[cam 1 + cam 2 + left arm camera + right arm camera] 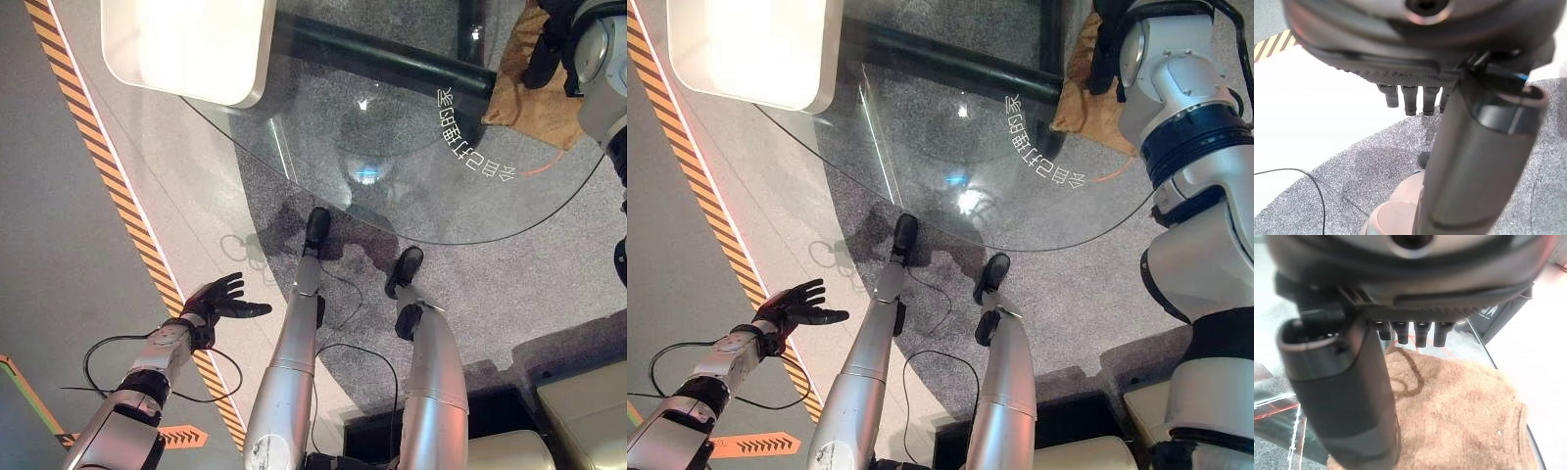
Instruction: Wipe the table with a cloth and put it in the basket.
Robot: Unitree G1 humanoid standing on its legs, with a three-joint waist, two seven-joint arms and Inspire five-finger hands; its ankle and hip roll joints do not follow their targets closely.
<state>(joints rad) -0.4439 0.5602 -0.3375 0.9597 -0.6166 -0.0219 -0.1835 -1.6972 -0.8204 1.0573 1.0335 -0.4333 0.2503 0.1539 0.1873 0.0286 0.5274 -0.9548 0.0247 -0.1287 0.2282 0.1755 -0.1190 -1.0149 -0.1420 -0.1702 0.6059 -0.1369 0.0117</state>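
While the brown cloth (534, 93) lies spread flat on the glass table (411, 196), out at about 1 o'clock near the far rim, the job looks barely begun: nothing held, no wiping contact I can confirm. Right hand (1107, 49) hangs over the cloth's far edge; in its wrist view the fingers (1420, 335) point down, straight and spread apart from the thumb, with the cloth just past them, and I can't tell whether the tips touch it. Not a grasp either way. Left hand (220, 299) is off the table at roughly 8 o'clock, over the floor beside the striped hazard tape (118, 196), fingers relaxed and fanned, empty, idle. White tray-like thing (186, 44) sits at 11 o'clock on the table; could be the basket, can't say. My read: wipe pass and the drop-off both remain.
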